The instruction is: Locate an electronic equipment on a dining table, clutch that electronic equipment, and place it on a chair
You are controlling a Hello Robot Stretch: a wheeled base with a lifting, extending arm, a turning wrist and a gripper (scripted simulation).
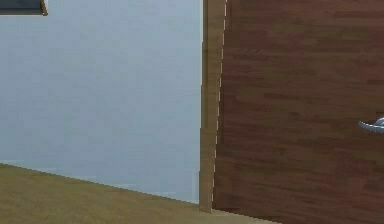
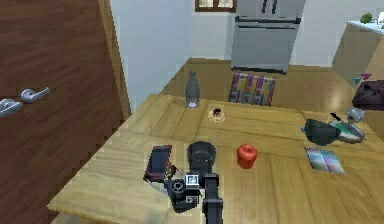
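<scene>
The phone (image 2: 157,162) lies flat on the dining table (image 2: 280,190), left of the red apple (image 2: 246,155). My gripper (image 2: 178,190) sits lower left of that apple, and I cannot tell whether it holds anything. I judge the phone light, stiff, slick and thin, best taken by its long edges. I count one phone, one apple and one chair (image 2: 252,88) beyond the apple.
</scene>
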